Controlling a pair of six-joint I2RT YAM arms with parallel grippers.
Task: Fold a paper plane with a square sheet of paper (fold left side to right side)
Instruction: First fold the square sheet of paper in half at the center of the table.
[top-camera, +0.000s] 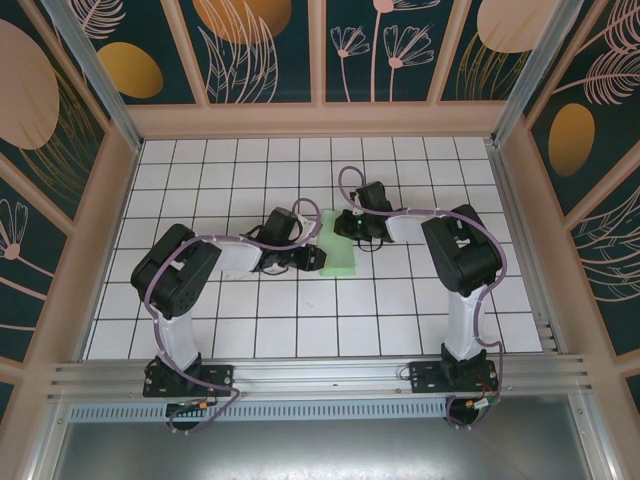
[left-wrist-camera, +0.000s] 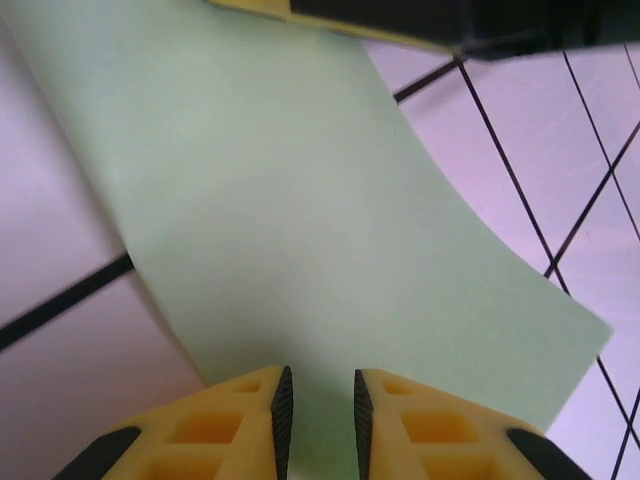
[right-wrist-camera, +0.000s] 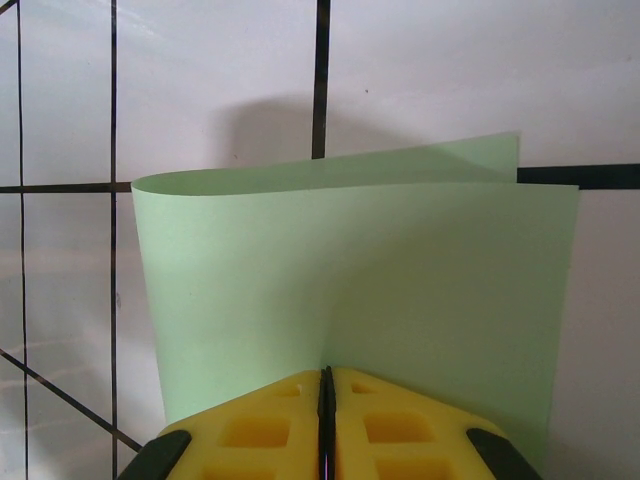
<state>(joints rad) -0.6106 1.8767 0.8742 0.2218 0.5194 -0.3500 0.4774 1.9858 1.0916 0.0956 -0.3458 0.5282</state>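
Observation:
The square sheet of paper (top-camera: 338, 243) is pale mint green and lies doubled over as a narrow rectangle on the tiled table. Its fold is loose and rounded, and the top layer bows up (right-wrist-camera: 350, 270). My right gripper (top-camera: 354, 228) is shut, with its tips (right-wrist-camera: 325, 372) down on the top layer near the far end. My left gripper (top-camera: 306, 258) is at the paper's near left side. Its jaws (left-wrist-camera: 318, 400) stand a little apart above the green surface (left-wrist-camera: 300, 200) with nothing between them. A paper plane is out of view.
The table is white tiles with dark grid lines (top-camera: 400, 300), walled by a beige frame (top-camera: 320, 120). Part of the right gripper's yellow and black body (left-wrist-camera: 450, 20) hangs over the far end of the paper in the left wrist view.

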